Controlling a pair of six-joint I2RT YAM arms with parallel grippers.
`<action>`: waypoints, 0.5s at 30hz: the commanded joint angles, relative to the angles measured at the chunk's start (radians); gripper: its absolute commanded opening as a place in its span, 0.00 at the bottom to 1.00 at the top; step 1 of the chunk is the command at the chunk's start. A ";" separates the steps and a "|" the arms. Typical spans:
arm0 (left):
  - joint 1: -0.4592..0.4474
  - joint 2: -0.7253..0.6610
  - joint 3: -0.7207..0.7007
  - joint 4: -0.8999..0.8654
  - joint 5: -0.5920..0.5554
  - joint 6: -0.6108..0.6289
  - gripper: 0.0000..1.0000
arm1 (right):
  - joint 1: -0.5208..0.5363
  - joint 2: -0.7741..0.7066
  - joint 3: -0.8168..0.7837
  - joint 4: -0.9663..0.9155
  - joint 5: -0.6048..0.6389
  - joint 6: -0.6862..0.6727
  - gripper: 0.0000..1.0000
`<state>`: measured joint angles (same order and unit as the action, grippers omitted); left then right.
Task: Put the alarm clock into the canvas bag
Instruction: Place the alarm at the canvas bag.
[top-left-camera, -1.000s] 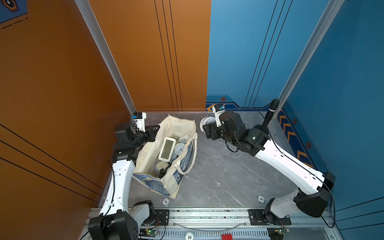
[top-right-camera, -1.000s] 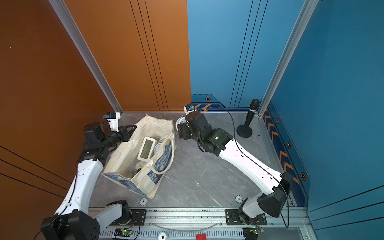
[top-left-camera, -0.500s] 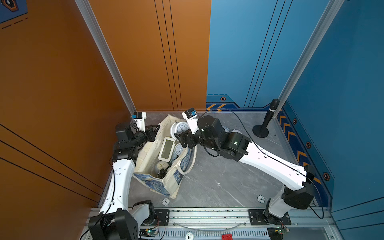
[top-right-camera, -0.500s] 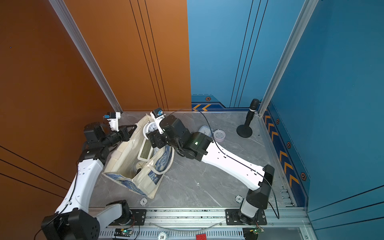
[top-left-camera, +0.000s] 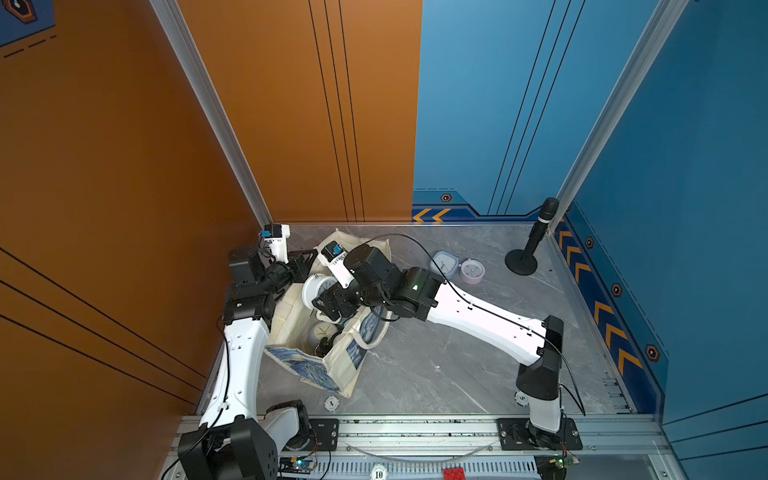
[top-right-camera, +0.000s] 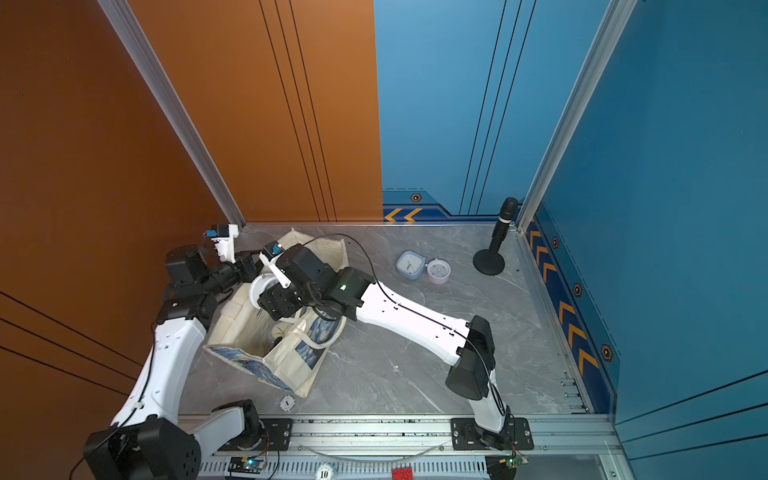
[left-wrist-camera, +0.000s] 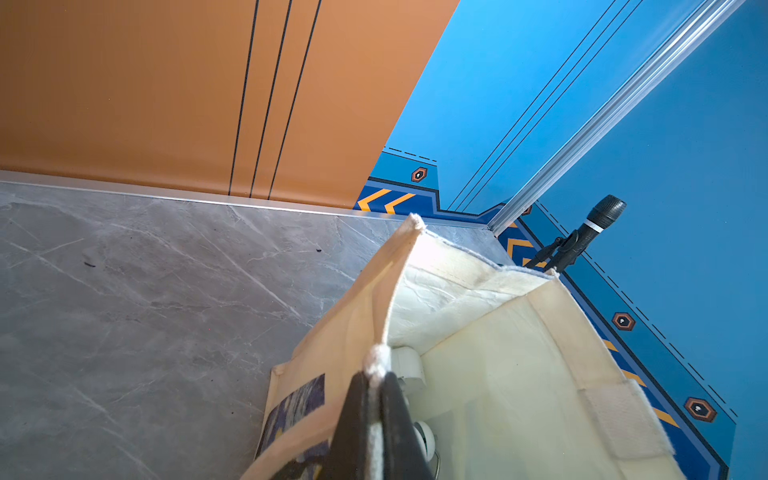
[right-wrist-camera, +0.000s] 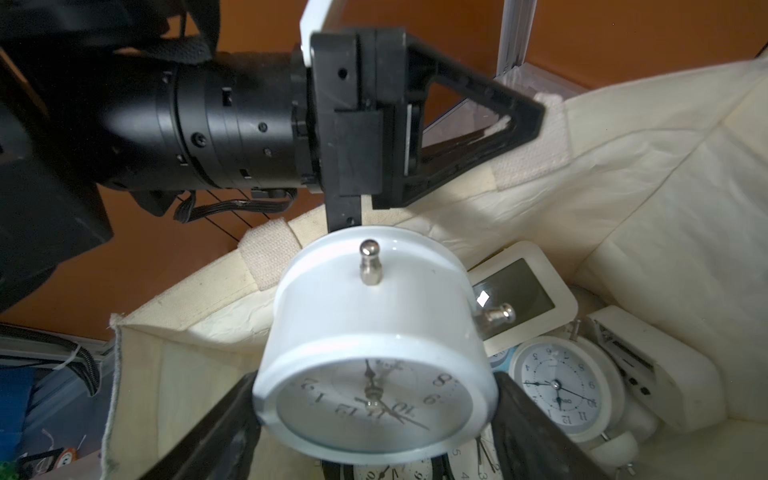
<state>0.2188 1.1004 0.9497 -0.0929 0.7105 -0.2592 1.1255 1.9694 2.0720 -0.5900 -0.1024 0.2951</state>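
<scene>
Clamping the alarm clock (right-wrist-camera: 370, 320) across its round case, the right gripper (right-wrist-camera: 374, 384) has its jaws spread wide, one pressed on each side just behind the dial. The clock hangs in this grasp over the open mouth of the canvas bag (left-wrist-camera: 498, 353), not yet released. The case is glossy white with a pale dial, dark numerals and two metal pegs standing out of the body. It looks rigid, fairly light and probably slippery, and the dial cover is likely fragile. The plain flanks are the sound place to hold, clear of pegs and face. The left gripper (left-wrist-camera: 376, 376) is clenched on the bag's cream rim, holding it open. Other clocks (right-wrist-camera: 557, 386) lie inside, and the bag rests on the worktop (top-left-camera: 436, 353).
</scene>
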 joint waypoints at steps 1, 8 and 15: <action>-0.001 -0.005 -0.003 0.047 0.020 -0.009 0.00 | 0.007 0.035 0.042 -0.028 -0.086 0.043 0.54; 0.002 -0.003 -0.003 0.047 0.020 -0.009 0.00 | 0.011 0.081 0.043 -0.091 -0.095 0.058 0.53; 0.005 -0.013 -0.006 0.045 0.017 -0.005 0.00 | 0.013 0.144 0.052 -0.173 -0.096 0.079 0.53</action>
<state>0.2188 1.1000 0.9497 -0.0925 0.7113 -0.2596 1.1332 2.0823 2.0869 -0.7155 -0.1833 0.3473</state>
